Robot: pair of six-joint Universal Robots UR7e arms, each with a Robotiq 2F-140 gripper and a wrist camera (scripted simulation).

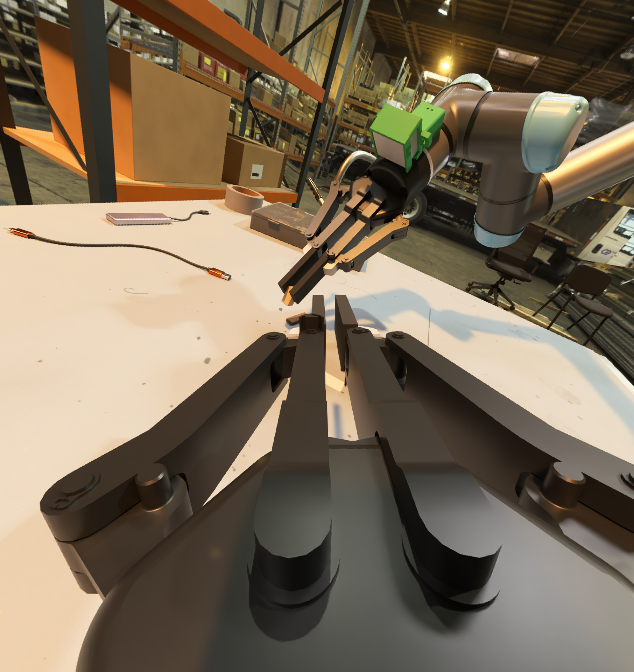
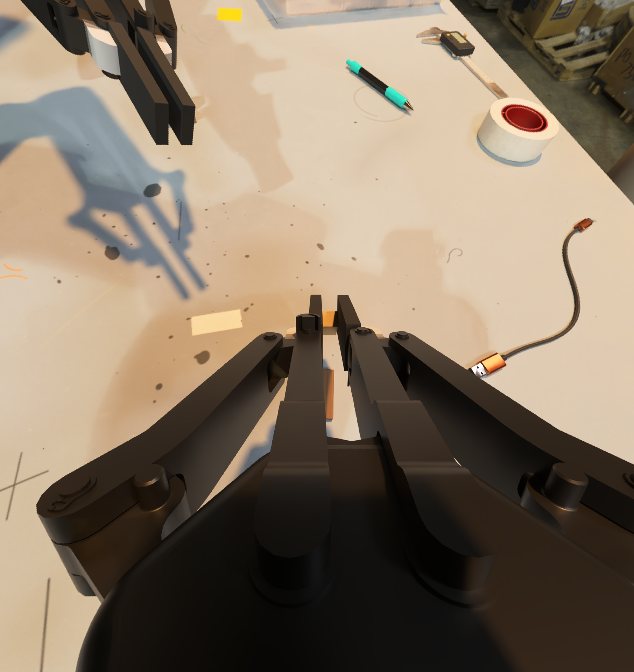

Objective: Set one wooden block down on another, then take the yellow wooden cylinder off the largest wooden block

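My right gripper [image 2: 329, 305] is shut on a small orange-tan wooden block [image 2: 329, 318] and holds it above the table. A flat brown wooden block [image 2: 329, 396] lies on the table under its fingers. A pale flat wooden block [image 2: 216, 322] lies on the table to its left. A small flat-looking yellow piece [image 2: 229, 14] lies far off; its shape is unclear. My left gripper [image 1: 329, 305] is shut and looks empty, hovering over the table. In the left wrist view the right gripper [image 1: 290, 296] shows with the held block [image 1: 287, 298] above the brown block [image 1: 295, 319].
The left wrist view shows a USB cable [image 1: 126, 247], a power bank [image 1: 137, 218], a grey tape roll [image 1: 243, 196] and a grey case [image 1: 283, 222] by orange shelving. The right wrist view shows a pen [image 2: 379, 84], a caliper [image 2: 461, 51], a white tape roll [image 2: 517, 131] and a cable [image 2: 570, 291].
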